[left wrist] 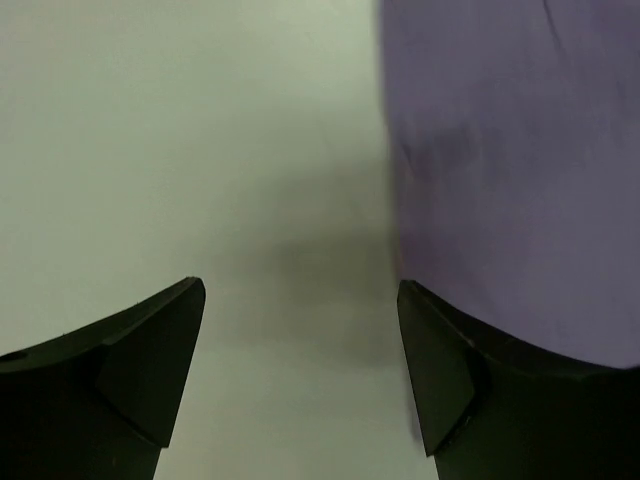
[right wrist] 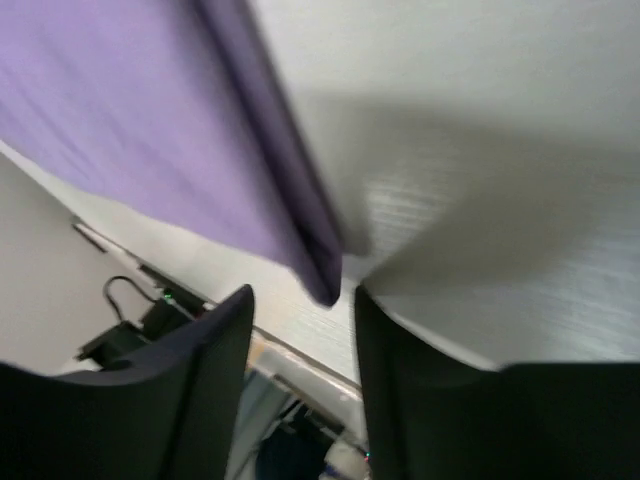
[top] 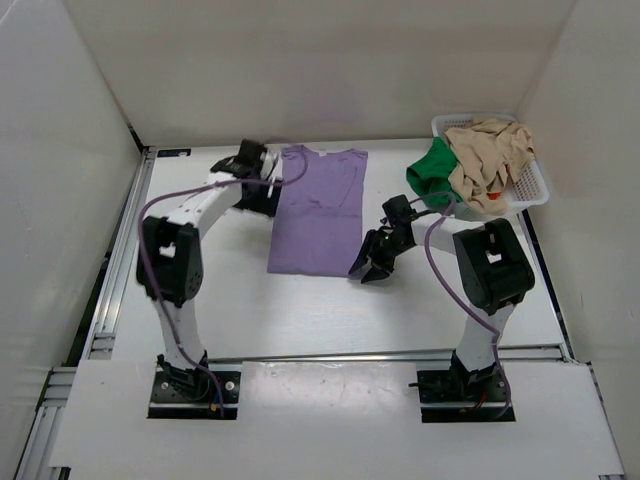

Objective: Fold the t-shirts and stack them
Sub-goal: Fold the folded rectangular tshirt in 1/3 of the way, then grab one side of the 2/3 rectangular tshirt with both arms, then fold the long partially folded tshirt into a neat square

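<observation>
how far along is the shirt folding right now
Done: the purple shirt lies flat on the table, seemingly narrowed to a strip. In hand: nothing gripped; the left hand and right hand are open at its edges. Left: finishing that fold, then the green shirt, tan shirt and orange shirt, all in the basket. No stack yet.

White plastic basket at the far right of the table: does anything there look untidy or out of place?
Yes. The tan beige cloth t-shirt lies crumpled in the white plastic lattice basket and spills over its near rim. The green cloth t-shirt hangs out over the left rim. Neither is folded.
</observation>
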